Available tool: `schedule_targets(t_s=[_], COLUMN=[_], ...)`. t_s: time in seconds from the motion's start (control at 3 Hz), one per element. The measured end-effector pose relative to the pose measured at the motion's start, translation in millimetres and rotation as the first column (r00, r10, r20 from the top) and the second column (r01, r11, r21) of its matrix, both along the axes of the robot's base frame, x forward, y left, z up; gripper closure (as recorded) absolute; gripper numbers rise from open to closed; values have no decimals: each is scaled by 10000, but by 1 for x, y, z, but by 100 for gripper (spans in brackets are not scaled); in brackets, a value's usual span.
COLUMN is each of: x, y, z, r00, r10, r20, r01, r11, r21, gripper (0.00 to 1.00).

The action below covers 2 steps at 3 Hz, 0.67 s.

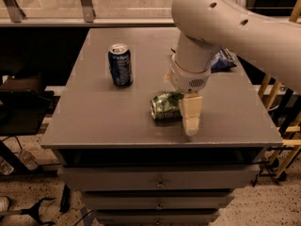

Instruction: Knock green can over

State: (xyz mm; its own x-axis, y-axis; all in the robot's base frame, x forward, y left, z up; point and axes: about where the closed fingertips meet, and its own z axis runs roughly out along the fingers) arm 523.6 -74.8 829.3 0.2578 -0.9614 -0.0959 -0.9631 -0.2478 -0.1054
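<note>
The green can [164, 106] lies on its side near the middle of the grey table [94, 121], its silver top facing left. My gripper [191, 120] hangs from the big white arm just to the right of the can, its pale finger pointing down at the table close to the can's right end. The can's right end is hidden behind the gripper.
A dark blue can [120, 64] stands upright at the back left of the table. A blue crinkled bag [222, 60] lies at the back right, partly behind the arm. Drawers sit below the tabletop. A wooden frame [277, 126] stands to the right.
</note>
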Motion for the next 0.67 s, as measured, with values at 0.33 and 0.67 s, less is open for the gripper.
schedule_targets(t_s=[0.33,0.67], x=[-6,-16], y=[-25,-55], z=[17,40], r00=[9965,9844], r10=[-670,-1416], r20=[492,1049], r01=[664,1411], r11=[9977,9899], r21=[129,120], gripper=[0,0])
